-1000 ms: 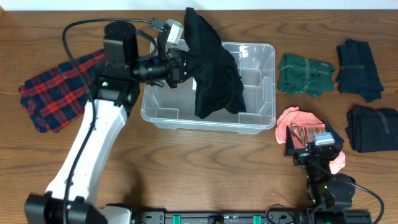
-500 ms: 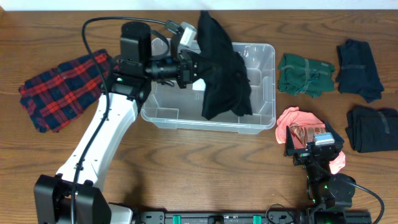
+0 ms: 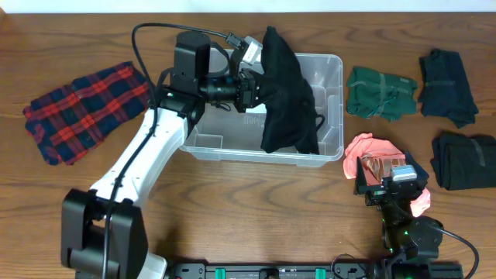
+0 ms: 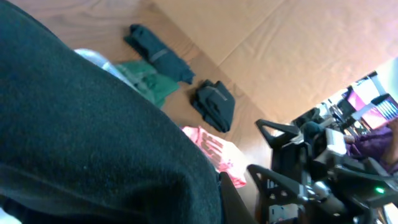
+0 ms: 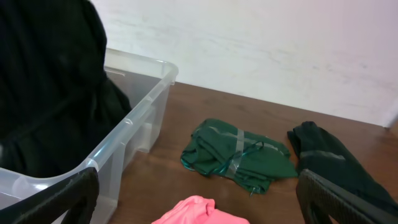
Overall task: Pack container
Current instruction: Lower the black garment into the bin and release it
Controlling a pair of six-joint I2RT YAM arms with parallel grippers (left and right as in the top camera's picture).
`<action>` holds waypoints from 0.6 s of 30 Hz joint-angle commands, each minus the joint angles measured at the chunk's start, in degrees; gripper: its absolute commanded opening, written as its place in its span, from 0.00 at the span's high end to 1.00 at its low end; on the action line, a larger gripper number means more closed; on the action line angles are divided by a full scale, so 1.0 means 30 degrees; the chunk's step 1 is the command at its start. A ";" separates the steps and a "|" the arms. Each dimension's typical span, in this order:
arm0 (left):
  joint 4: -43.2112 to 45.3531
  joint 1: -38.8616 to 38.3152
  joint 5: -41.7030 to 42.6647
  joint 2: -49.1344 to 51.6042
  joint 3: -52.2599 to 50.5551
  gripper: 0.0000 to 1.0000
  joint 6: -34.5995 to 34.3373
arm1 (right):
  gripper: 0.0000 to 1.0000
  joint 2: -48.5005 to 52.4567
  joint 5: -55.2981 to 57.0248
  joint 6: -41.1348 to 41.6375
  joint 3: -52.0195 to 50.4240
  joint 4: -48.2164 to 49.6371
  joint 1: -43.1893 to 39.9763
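The clear plastic container (image 3: 329, 105) stands in the middle of the table; it also shows in the right wrist view (image 5: 140, 118). My left gripper (image 3: 260, 81) is shut on a black garment (image 3: 287, 101) that hangs over the container's middle and right part. In the left wrist view the black garment (image 4: 93, 137) fills the left and lower left of the frame. My right gripper (image 5: 199, 199) is open and empty, well above a pink garment (image 3: 370, 149) near the table's front right.
A red and blue plaid cloth (image 3: 81, 108) lies at the left. A green garment (image 3: 380, 93) lies right of the container, with two dark folded garments (image 3: 446, 74) (image 3: 463, 159) at the far right.
My left arm has carried the black garment to the right, from the container's middle toward its right part. The right arm has not moved.
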 commanded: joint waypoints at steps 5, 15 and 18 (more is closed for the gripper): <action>-0.0058 0.0087 -0.0831 -0.0080 0.0401 0.68 0.0554 | 0.01 -0.0102 0.0124 0.0197 -0.0044 -0.0073 0.0138; -0.1588 0.1960 -0.0976 -0.0080 0.0401 0.27 0.0568 | 0.01 -0.0102 0.0124 0.0197 -0.0044 -0.0073 0.0138; -0.2594 0.2841 -0.0984 -0.0080 0.0401 0.25 0.1639 | 0.01 -0.0102 0.0124 0.0197 -0.0044 -0.0073 0.0138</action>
